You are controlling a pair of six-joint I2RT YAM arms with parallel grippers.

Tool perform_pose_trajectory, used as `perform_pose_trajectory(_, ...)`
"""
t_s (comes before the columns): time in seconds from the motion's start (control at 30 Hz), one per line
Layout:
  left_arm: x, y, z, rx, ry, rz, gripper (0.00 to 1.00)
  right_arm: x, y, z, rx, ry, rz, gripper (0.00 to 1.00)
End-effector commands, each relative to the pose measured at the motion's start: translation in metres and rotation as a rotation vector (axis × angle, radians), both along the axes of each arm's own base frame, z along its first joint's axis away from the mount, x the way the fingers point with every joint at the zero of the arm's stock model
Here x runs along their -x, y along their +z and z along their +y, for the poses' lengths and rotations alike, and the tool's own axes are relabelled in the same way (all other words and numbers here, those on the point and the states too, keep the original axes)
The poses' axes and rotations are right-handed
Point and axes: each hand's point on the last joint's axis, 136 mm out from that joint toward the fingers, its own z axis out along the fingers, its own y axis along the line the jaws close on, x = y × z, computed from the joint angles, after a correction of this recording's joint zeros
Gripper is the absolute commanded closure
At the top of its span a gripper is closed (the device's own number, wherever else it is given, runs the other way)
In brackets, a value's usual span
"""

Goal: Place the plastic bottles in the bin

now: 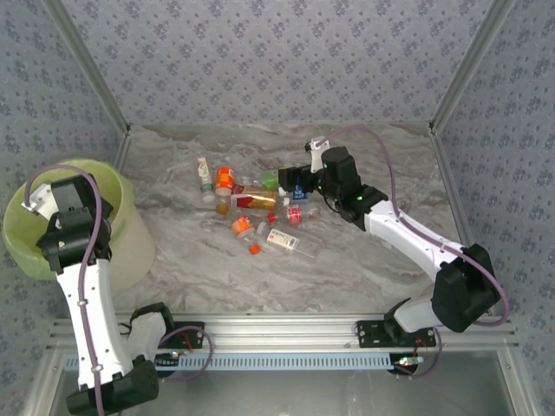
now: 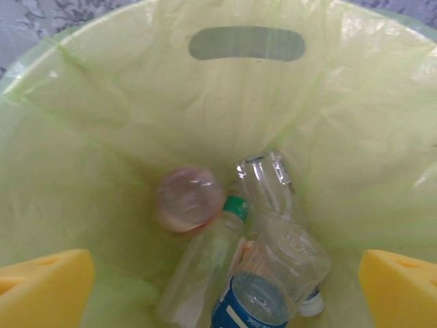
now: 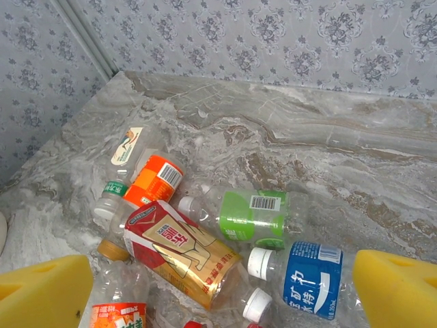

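**Jaws spread above bin and bottle pile**

The left gripper (image 2: pixel 222 290) is being held over the mouth of the round pale lime-green plastic bin (image 2: pixel 102 102). Its yellow fingers (image 2: pixel 41 290) are being kept wide apart, and nothing is being pinched between them. Straight below the jaws, clear plastic bottles are lying heaped on the bin's floor. A blue-labelled bottle (image 2: pixel 249 311) is sitting under the gap, with a green-capped bottle (image 2: pixel 205 266) touching it on the left-finger side. A bare clear bottle (image 2: pixel 270 181) and a rounded pinkish bottle end (image 2: pixel 186 199) are lying just beyond. The oval handle slot (image 2: pixel 246 43) is showing on the wall ahead of the jaws.

The right gripper (image 3: pixel 220 290) is being held well above the marbled grey tabletop (image 3: pixel 328 157). Its yellow pads (image 3: pixel 403 290) are likewise being kept spread, and nothing is being gripped. A red-and-gold labelled bottle (image 3: pixel 181 253) is lying just ahead of the gap, nearer the left pad. A white-capped bottle with a blue label (image 3: pixel 307 277) is lying close to the right pad. Farther ahead, a green-labelled bottle (image 3: pixel 252 217) and an orange-labelled bottle (image 3: pixel 153 181) are resting on the tabletop.
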Motion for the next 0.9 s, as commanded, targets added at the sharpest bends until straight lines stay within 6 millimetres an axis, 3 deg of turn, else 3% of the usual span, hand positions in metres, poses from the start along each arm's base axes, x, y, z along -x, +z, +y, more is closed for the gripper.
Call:
perform_pose_trajectory(0.0, -0.006, 0.018, -0.009, 0.025, -0.053, -0.092, 0.0, -0.004, 0.005, -0.004, 0.015, -0.015, -0.008, 0.0)
perform_pose_trajectory(0.3, -0.028, 0.04, -0.042, 0.074, -0.273, -0.259, 0.01, -0.004, -0.002, -0.008, 0.033, -0.038, 0.012, 0.0)
perform_pose_trajectory(0.47, -0.032, 0.059, -0.059, 0.101, -0.358, -0.365, 0.01, -0.002, -0.028, -0.016, 0.069, -0.085, 0.113, 0.0)
perform_pose_trajectory(0.63, -0.037, 0.076, -0.082, 0.149, -0.478, -0.446, 0.01, 0.028, -0.057, -0.006, 0.089, 0.056, 0.236, 0.0)
perform_pose_trajectory(0.87, -0.055, 0.085, -0.118, 0.2, -0.704, -0.559, 0.01, 0.081, -0.104, -0.013, 0.217, 0.213, 0.436, 0.0)
